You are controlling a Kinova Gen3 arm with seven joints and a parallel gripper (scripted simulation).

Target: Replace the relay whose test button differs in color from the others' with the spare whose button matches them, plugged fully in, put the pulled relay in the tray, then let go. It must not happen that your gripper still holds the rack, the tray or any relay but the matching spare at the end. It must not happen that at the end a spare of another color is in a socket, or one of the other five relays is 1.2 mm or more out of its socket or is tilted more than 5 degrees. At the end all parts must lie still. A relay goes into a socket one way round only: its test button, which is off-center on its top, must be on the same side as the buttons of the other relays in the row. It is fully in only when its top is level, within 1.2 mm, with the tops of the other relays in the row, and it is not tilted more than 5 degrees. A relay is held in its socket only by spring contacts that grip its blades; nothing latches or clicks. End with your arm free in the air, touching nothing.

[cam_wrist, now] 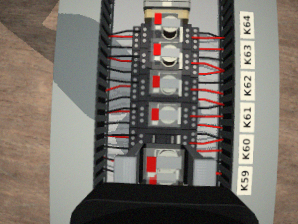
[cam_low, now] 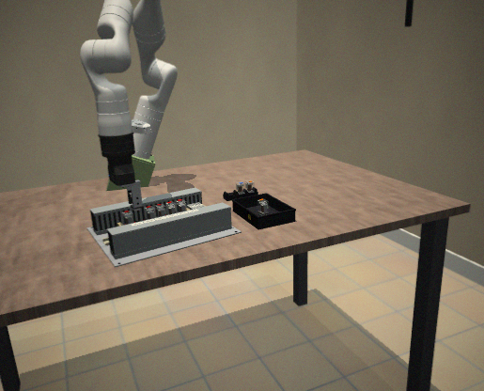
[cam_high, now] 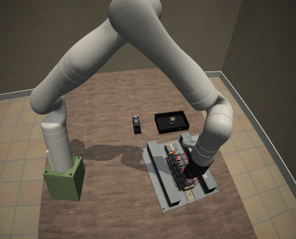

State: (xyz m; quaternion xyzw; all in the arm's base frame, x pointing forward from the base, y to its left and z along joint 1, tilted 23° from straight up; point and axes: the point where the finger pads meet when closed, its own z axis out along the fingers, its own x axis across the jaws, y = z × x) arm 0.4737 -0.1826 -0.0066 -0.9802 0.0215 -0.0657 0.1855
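Fingers, grey, flat-sided [cam_low: 135, 196] [cam_wrist: 125, 171]: clamped on the relay with red test button and clear case [cam_wrist: 169, 171], one finger at either side, leaving its top and blades free for plugging.

Orientation: red button on the same side as those of the red-buttoned relays in the row [cam_wrist: 168, 115] [cam_low: 149, 211]; the way round appears right.

Vacant black socket [cam_wrist: 164, 139]: just beyond the fingers in the wrist view, between seated neighbours. Judged the destination; whether the held relay is aligned above it, or its blades touch, cannot be told.

Black open tray [cam_high: 174, 130] [cam_low: 277, 218], on the bench [cam_high: 103, 207] [cam_low: 357, 197], well apart from the fingers: contains the orange-buttoned relay [cam_high: 172, 119] [cam_low: 262, 205], evidently the odd one, set aside as required.

Black spare rack [cam_high: 137, 132] [cam_low: 228, 195], beside the tray: retains blue- and orange-buttoned spares [cam_high: 137, 120] [cam_low: 240, 188], unwanted colours.

Next, by judgement: align, press straight down until tops are level, release. Risk: nudging a neighbour.
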